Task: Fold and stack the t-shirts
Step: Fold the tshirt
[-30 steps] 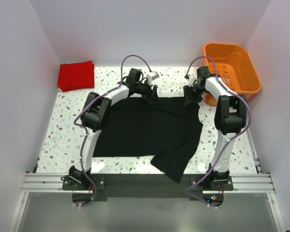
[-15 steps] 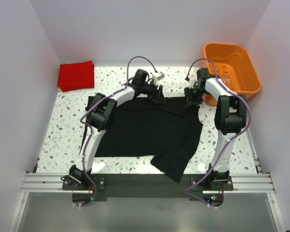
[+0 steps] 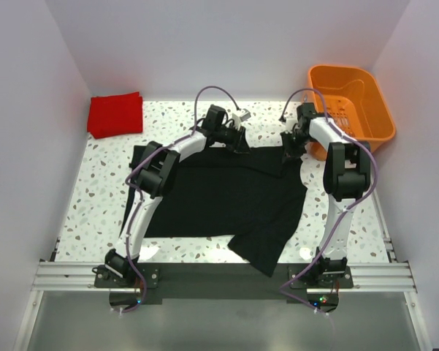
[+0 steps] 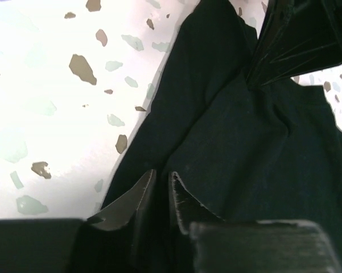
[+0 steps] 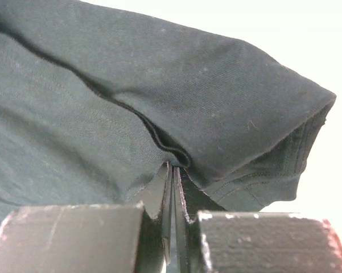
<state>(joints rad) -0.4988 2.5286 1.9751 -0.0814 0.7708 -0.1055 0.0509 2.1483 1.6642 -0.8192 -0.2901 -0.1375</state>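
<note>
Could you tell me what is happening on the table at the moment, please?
Both arms are working on the black t-shirt, which lies spread on the speckled table. The left gripper and the right gripper each pinch its far edge, jaws closed on the cloth. The red t-shirt sits folded in the far left corner, and an orange basket stands at the far right. The black one is not yet folded.

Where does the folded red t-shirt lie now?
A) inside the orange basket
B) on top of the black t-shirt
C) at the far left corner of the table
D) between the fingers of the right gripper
C: the red t-shirt lies at the far left corner of the table, apart from the black t-shirt and the orange basket.
</note>
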